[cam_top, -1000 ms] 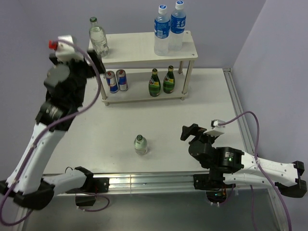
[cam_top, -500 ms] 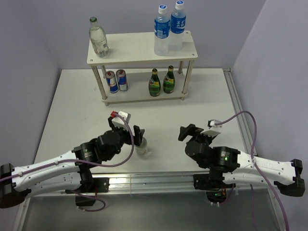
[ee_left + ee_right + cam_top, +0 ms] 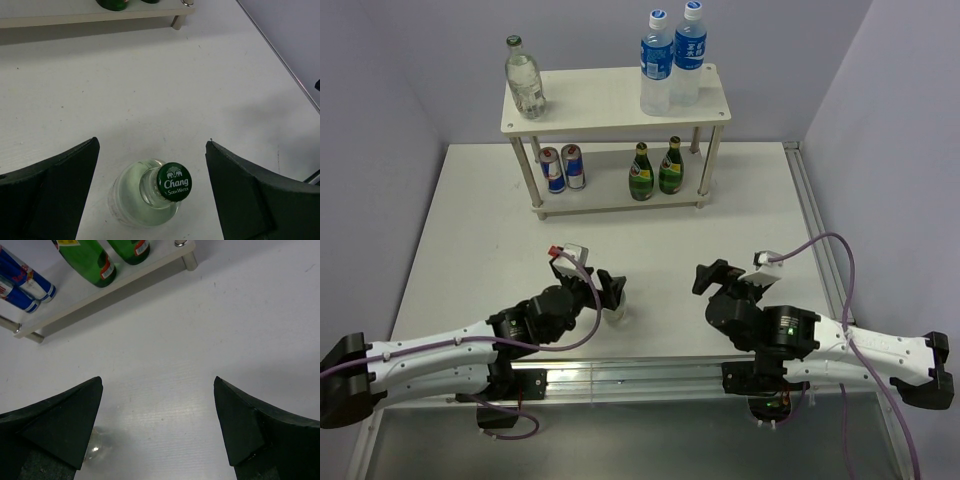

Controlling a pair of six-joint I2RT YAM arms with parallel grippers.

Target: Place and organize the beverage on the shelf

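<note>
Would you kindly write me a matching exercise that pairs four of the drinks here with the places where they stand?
Things:
1. blue-labelled bottles
2. green bottles
3. cans
4. clear bottle near the arms

Places:
A. lower board, left end
B. table, inside the open left gripper
C. top board of the shelf, right end
D. lower board, right of the middle

Pairs: 1-C, 2-D, 3-A, 4-B.

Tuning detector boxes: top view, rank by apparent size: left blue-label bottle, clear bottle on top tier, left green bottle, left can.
Largest to smallest:
left blue-label bottle
clear bottle
left green bottle
left can
Top-tier ones sit nearer the camera, so true sizes are unsure.
</note>
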